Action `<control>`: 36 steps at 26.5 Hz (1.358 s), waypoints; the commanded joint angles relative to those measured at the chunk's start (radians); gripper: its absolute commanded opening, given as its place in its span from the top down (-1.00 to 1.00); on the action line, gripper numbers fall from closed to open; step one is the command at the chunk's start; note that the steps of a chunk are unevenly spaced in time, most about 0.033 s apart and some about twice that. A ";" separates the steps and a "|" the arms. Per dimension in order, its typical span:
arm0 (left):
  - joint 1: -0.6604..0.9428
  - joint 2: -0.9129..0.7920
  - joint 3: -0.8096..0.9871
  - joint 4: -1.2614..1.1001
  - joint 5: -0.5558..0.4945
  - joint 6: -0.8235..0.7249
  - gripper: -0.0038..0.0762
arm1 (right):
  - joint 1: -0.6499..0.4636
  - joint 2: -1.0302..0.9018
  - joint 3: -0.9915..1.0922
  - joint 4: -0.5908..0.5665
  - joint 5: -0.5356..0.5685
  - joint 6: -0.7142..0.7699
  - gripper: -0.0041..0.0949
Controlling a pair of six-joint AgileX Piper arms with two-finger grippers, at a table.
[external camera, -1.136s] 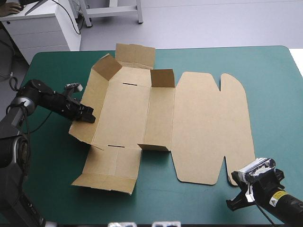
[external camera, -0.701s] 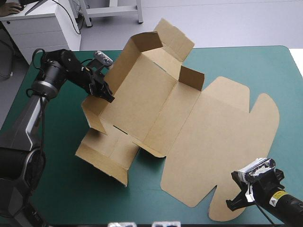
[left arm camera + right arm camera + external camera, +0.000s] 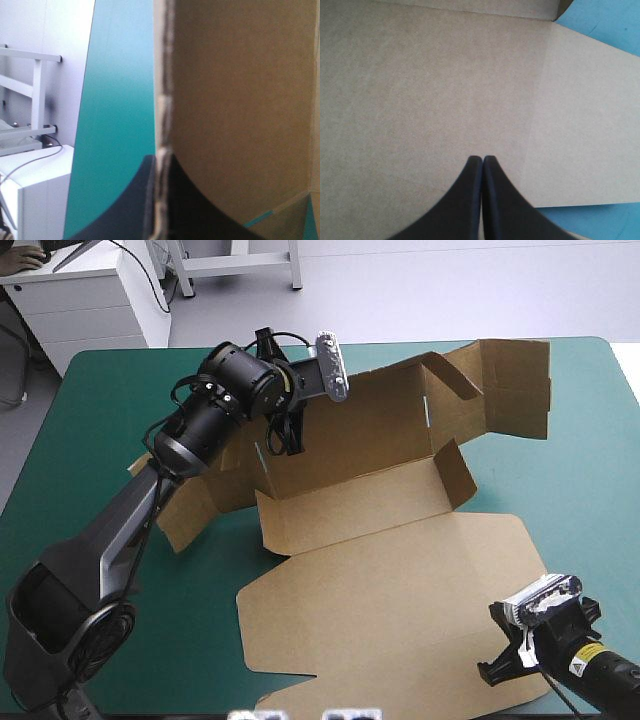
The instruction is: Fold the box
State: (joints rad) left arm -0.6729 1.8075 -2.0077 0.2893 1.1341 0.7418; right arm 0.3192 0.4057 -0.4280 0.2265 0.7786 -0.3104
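Spreading across the middle and near right of the teal-green table (image 3: 80, 440), the box (image 3: 365, 510) is a broad cut sheet of brown board, part raised and part flat. Its lid panel (image 3: 400, 620) lies flat on the cover toward the near edge, while the tray section (image 3: 370, 430) stands tilted up off the table, with end flaps (image 3: 515, 385) hanging loose at the far right. A sheet like this is probably light and stiff along its panels but floppy at the creases, so it should swing and sag when carried by one edge. A hold close to a crease or corner looks steadier than one at mid-panel. The left gripper (image 3: 275, 440) is clamped on the raised wall's raw edge, the board pinched between its black fingers. The right gripper (image 3: 482, 159) sits over the lid's near right corner, fingers pressed together, with no board visibly between them.
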 commanded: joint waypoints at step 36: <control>-0.139 -0.389 0.834 1.063 -0.675 -0.658 0.92 | 0.000 0.008 -0.027 0.028 -0.147 0.118 0.96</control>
State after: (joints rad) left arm -0.8102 1.4667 -1.1731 1.2114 0.4852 0.1988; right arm 0.3192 0.4057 -0.4280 0.2324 0.7192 -0.2112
